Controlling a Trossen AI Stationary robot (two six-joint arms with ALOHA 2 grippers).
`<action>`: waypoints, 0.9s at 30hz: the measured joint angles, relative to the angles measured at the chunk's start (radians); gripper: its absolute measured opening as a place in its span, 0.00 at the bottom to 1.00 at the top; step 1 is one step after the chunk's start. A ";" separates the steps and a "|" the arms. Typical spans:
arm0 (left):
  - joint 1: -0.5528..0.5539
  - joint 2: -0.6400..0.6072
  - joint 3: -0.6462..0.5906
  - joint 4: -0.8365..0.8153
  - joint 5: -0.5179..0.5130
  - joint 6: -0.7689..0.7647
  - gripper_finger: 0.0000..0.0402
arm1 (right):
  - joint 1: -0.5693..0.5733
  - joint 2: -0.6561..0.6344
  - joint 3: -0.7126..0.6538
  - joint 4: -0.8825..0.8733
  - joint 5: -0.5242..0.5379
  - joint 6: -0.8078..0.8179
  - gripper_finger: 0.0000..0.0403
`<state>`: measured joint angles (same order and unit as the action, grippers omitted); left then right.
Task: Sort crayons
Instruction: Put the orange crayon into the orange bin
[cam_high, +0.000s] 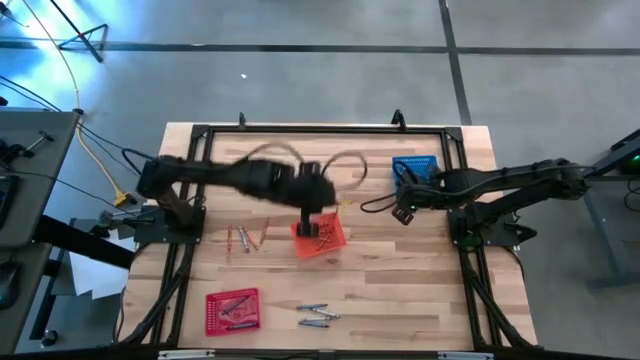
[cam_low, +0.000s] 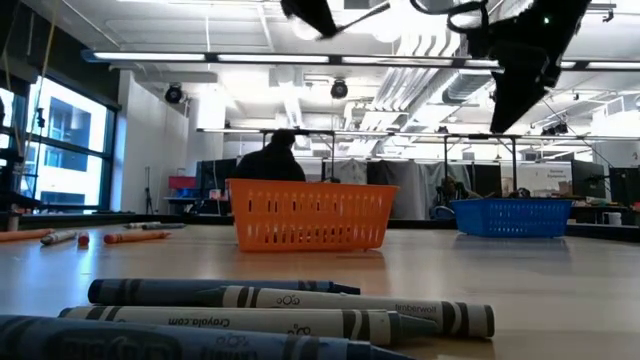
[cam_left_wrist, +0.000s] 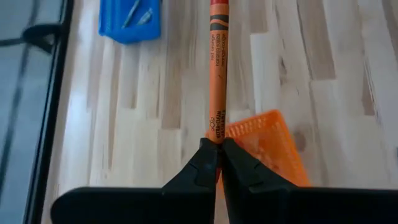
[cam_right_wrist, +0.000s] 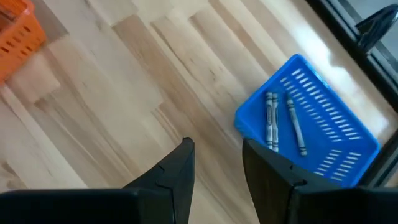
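My left gripper (cam_left_wrist: 219, 147) is shut on an orange crayon (cam_left_wrist: 216, 68) and hangs over the orange basket (cam_high: 322, 238) at mid-table. That basket holds several orange crayons. My right gripper (cam_right_wrist: 217, 158) stands open over bare wood, beside the blue basket (cam_right_wrist: 323, 146), which holds grey crayons (cam_right_wrist: 272, 121). More orange crayons (cam_high: 246, 238) lie on the table to the left of the orange basket. Grey-blue crayons (cam_high: 316, 316) lie near the front edge. My left gripper pinches the orange crayon by one end (cam_left_wrist: 214, 134) between its two fingertips. The fingers slant downward. The crayon sticks out at a steep angle to their line. It is lifted clear, above the rim of the orange basket (cam_left_wrist: 267, 140).
A red basket (cam_high: 232, 310) with crayons in it stands at the front left. The blue basket (cam_high: 415, 168) stands at the far right. A black frame runs along the table's edges. A person sits in the room behind the table (cam_low: 272, 160).
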<state>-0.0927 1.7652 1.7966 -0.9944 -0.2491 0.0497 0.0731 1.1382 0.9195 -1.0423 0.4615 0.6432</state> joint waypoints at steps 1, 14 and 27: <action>-0.033 0.000 0.000 -0.015 -0.041 -0.039 0.00 | 0.000 0.000 -0.017 0.023 -0.003 0.000 0.32; -0.233 0.001 -0.226 0.022 -0.246 -0.467 0.00 | 0.000 0.000 -0.166 0.332 -0.135 -0.100 0.32; -0.201 -0.070 -0.531 0.421 -0.070 -0.478 0.00 | 0.000 0.000 -0.169 0.492 -0.137 -0.127 0.32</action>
<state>-0.2940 1.6948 1.2655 -0.5731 -0.3193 -0.4287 0.0731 1.1385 0.7502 -0.5502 0.3248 0.5160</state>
